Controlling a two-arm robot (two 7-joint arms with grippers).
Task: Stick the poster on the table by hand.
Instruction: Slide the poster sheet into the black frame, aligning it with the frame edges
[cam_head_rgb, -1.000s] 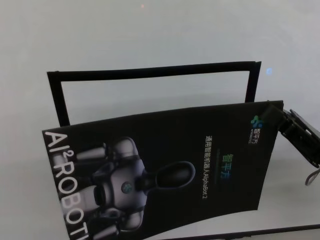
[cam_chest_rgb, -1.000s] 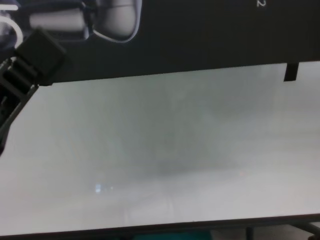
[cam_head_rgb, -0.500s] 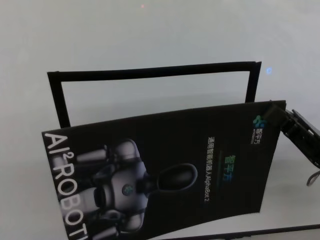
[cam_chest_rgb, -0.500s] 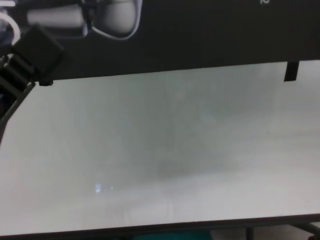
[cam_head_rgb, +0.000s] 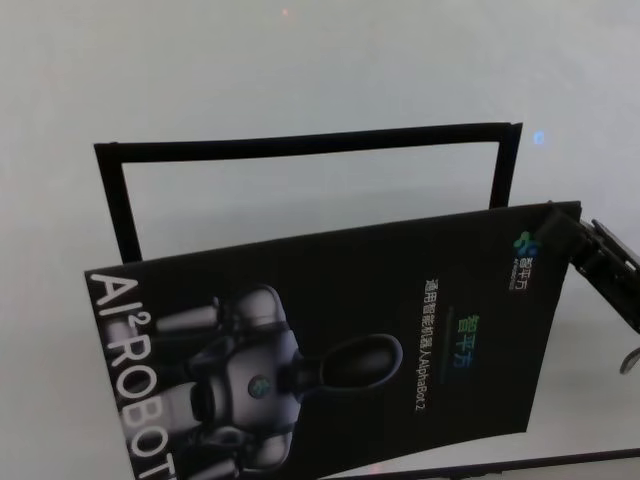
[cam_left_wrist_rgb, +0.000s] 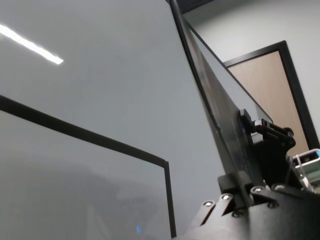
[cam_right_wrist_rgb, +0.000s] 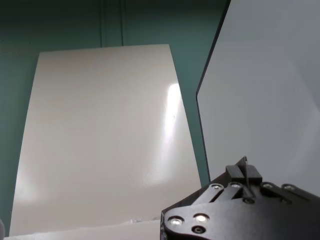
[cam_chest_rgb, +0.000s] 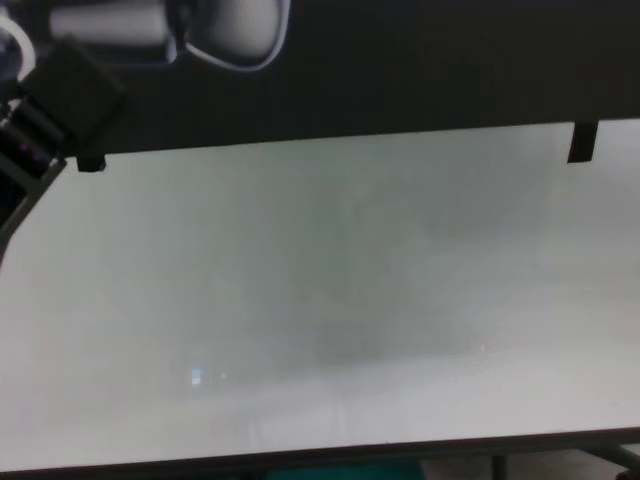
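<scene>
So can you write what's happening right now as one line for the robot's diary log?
step: carrying poster | left gripper: shut on poster's corner | right gripper: shut on opposite corner | poster: lifted above table, not stuck | taped frame: behind poster

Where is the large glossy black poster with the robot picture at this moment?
In the head view the poster is held above the white table, just nearer than the black strip frame, with the right gripper at its far right corner and the left gripper at its left edge.

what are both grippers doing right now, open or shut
Left gripper: shut on the poster's near corner.
Right gripper: shut on the poster's far corner, holding it above the table.
</scene>
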